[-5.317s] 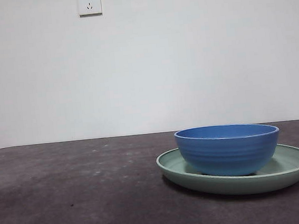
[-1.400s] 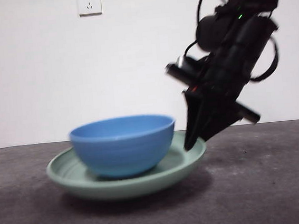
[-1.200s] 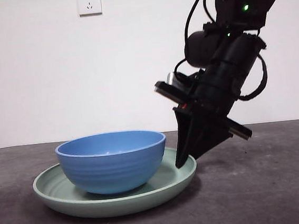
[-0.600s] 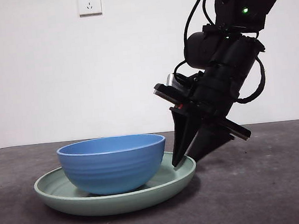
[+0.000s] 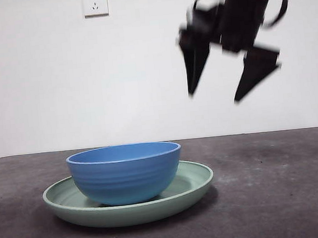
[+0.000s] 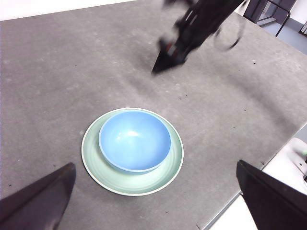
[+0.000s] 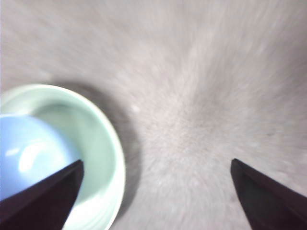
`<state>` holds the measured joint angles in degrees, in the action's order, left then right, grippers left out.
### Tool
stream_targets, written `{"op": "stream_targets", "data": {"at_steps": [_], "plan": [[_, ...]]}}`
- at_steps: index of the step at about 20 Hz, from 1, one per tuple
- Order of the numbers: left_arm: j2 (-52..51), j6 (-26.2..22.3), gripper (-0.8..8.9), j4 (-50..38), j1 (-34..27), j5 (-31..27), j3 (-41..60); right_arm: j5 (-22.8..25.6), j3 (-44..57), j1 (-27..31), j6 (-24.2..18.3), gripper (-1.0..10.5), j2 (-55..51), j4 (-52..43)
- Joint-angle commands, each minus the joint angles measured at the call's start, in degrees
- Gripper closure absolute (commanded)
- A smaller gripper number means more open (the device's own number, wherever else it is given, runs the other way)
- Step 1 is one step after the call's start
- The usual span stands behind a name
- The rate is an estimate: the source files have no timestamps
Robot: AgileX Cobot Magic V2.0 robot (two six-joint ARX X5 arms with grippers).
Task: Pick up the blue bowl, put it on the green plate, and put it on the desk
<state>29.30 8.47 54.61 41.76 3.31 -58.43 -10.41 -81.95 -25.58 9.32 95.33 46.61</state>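
Note:
The blue bowl (image 5: 126,173) (image 6: 135,140) (image 7: 26,153) sits upright in the green plate (image 5: 196,182) (image 6: 175,154) (image 7: 103,143), which rests flat on the desk (image 5: 279,197) (image 6: 57,81). My right gripper (image 5: 218,93) hangs open and empty in the air, high above the plate's right rim, blurred by motion. In the left wrist view it shows as a dark arm (image 6: 192,33) beyond the plate. My left gripper (image 6: 153,201) is open, high above the plate and bowl, holding nothing.
A white wall with a socket (image 5: 95,2) stands behind the desk. The desk's edge (image 6: 240,196) runs close to the plate in the left wrist view, with a white surface (image 6: 288,158) beyond it.
The right gripper let go of the plate's right rim, opened and rose well above it. Plate and bowl, earlier dragged leftward from the right side, now lie still.

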Motion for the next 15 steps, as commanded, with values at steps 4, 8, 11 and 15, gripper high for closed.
{"op": "stream_targets", "data": {"at_steps": [4,8,11,15], "plan": [[0.2,-0.5,2.55,-0.5,0.4,-0.2,-0.5,4.3,-0.9,-1.5,-0.8,3.9,-14.2,10.7],[0.2,-0.5,2.55,-0.4,0.4,-0.2,-0.5,6.4,-0.6,-4.6,-0.8,3.9,-24.6,19.3],[0.2,-0.5,2.55,-0.4,0.4,-0.1,-0.5,6.2,1.6,-10.0,1.9,3.9,-31.1,23.4],[0.2,-0.5,2.55,-0.4,0.4,-0.1,-0.5,6.3,9.0,-17.7,6.9,3.9,-39.0,21.9]]}}
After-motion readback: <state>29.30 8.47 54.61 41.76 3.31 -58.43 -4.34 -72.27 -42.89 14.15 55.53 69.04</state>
